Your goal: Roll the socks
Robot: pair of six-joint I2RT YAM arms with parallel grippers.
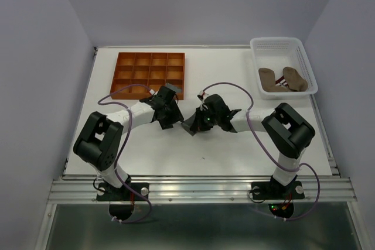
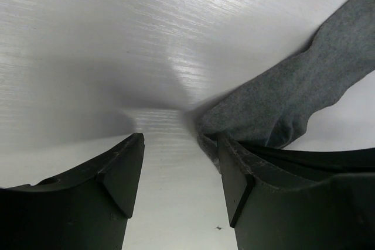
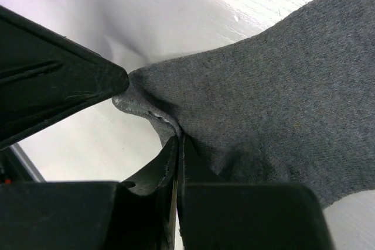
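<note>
The white table (image 1: 234, 150) carries everything. Just beyond the jaws of the left gripper (image 2: 180, 141), at the back of the table, lies the orange compartment tray (image 1: 150, 67). Far beyond the jaws of the right gripper (image 3: 177, 144), and to their right side, the white basket (image 1: 306, 60) stands in the back corner. Two tan socks (image 1: 268, 80) lie side by side in it.

The grey sock (image 2: 293, 86) lies on the table in the middle, between the two grippers, which are very near to each other. In the left wrist view it runs away from the jaws as a long band, and its near end is just at the tip of one finger, on the side toward the right gripper.

The left jaws stand apart. Only bare table shows between them and they hold nothing. The right jaws are pressed together on a fold at the edge of the grey sock, so this gripper holds it. In the right wrist view, the tip of one left finger (image 3: 58, 80) touches the same edge, just beside the right jaws.
</note>
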